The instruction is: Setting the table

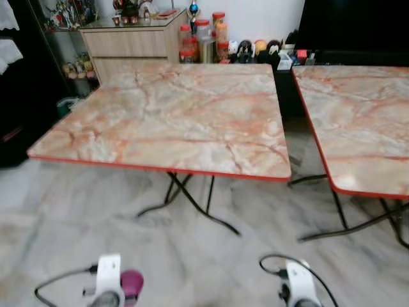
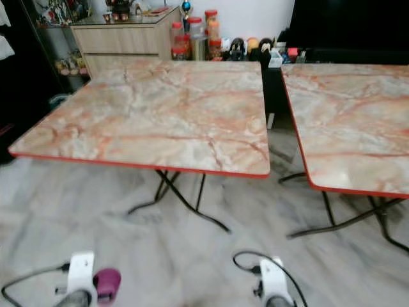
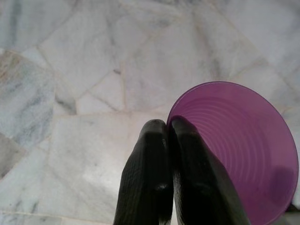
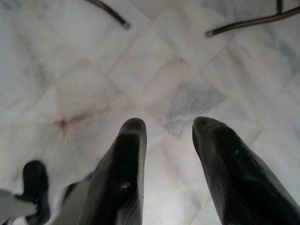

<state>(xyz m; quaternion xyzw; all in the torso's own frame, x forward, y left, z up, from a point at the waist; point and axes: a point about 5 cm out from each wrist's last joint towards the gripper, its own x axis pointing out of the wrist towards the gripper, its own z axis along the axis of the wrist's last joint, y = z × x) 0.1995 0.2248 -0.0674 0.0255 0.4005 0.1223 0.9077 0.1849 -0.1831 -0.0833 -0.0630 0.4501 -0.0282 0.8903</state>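
A purple plastic cup (image 3: 239, 154) hangs over the marble floor, its rim pinched between the two black fingers of my left gripper (image 3: 168, 125), which is shut on it. In the left eye view the cup (image 1: 131, 284) shows beside my left wrist, low and in front of the near table. My right gripper (image 4: 168, 124) is held low over the floor, open, with nothing between its fingers. A square table (image 1: 172, 115) with a pink marbled top and red edge stands straight ahead with a bare top. A second table (image 1: 364, 121) of the same kind stands to its right.
Folding metal legs (image 1: 192, 201) stand under both tables. A narrow gap separates the tables. Behind them are a wooden cabinet (image 1: 128, 41), jars (image 1: 204, 38) and small items along the wall, and a dark screen (image 1: 351, 25). Dark shelves stand at the far left.
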